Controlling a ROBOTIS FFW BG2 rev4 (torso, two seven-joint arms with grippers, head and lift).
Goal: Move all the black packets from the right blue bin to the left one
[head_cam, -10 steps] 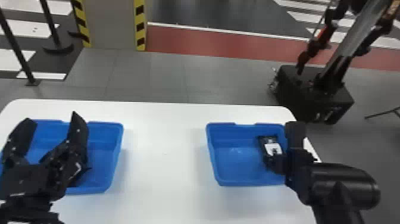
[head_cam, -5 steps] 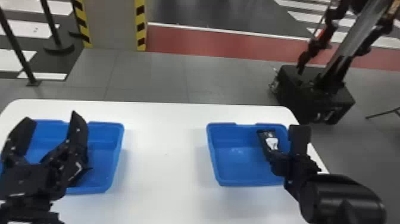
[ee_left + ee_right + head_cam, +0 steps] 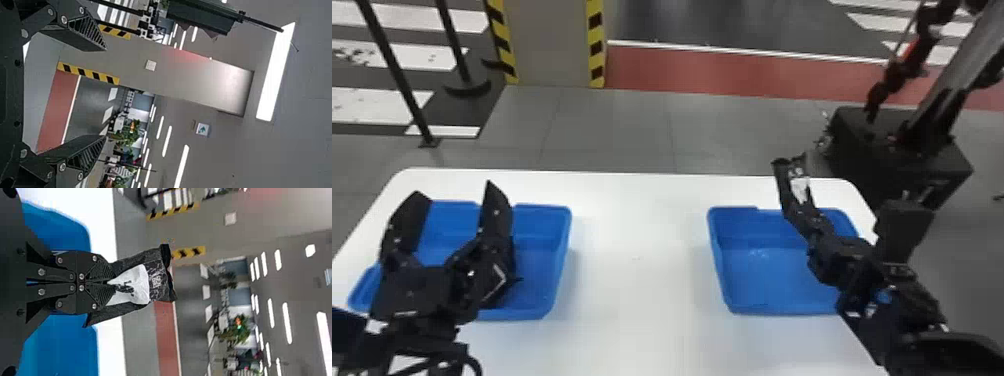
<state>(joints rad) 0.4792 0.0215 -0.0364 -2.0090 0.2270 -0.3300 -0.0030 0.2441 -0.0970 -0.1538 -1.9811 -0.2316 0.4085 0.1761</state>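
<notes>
One black pkt [image 3: 158, 290], w/ white panel [image 3: 137, 278] & small pale print, clenched in R gripper [image 3: 811, 220], raised near R blue bin [image 3: 767, 285]. L gripper [image 3: 453, 192], fingers spread, overlaps L blue bin [image 3: 544, 260] in head view.

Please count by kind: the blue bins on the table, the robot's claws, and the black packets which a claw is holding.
Blue bins: 2 (left bin, right bin)
Claws: 2 (left claw, right claw)
Held black packet: 1, in the right claw
Total: 5
</notes>
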